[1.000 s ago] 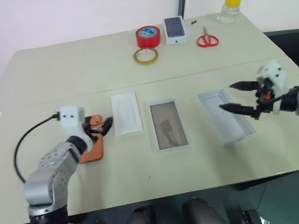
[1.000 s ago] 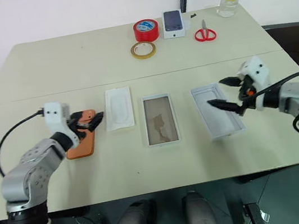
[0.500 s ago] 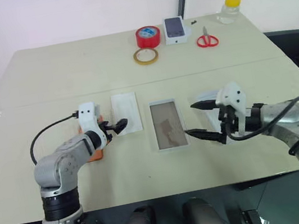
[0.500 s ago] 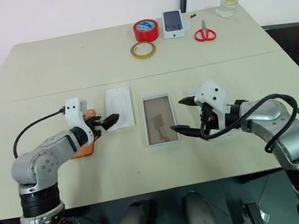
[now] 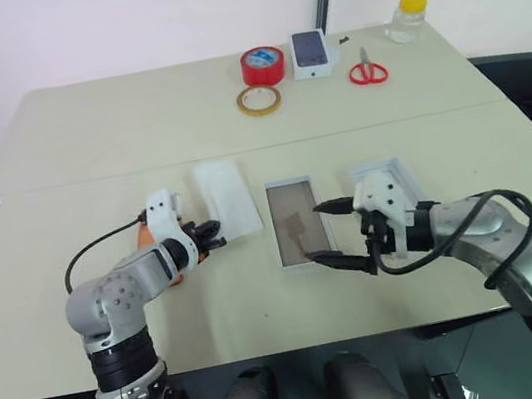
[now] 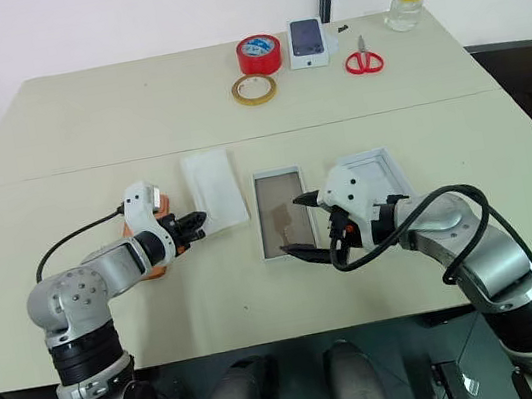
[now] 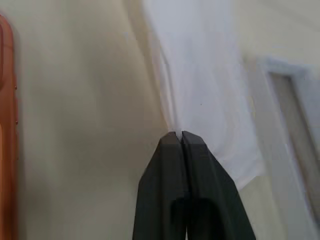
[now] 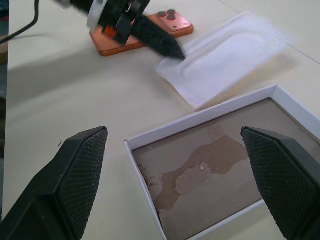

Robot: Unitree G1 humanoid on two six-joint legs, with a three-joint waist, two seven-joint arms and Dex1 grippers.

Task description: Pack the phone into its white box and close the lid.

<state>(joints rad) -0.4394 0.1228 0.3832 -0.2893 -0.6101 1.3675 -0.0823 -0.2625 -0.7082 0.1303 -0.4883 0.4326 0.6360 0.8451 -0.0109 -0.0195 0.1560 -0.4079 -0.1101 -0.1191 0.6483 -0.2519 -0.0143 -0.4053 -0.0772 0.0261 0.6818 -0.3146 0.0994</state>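
The orange phone (image 8: 145,35) lies back up on the table, largely hidden behind my left arm in the eye views. My left gripper (image 5: 215,235) is shut on the near edge of the thin white moulded insert (image 5: 225,196), which lies askew beside the phone. The white box (image 5: 297,221), with its brownish floor, sits open in the middle. My right gripper (image 5: 330,235) hovers open over the box's near right edge, with nothing between its fingers. The lid (image 5: 391,178) lies inside up just right of the box, partly hidden behind my right hand.
At the table's far side are a red tape roll (image 5: 263,64), a yellowish tape ring (image 5: 259,98), a small white box with a dark phone picture (image 5: 312,52), red scissors (image 5: 368,72) and a yellow-capped bottle (image 5: 407,13).
My left gripper moved from the phone to the insert's near edge and shut there; the insert now lies askew. My right gripper swung left from the lid to the white box, still open.
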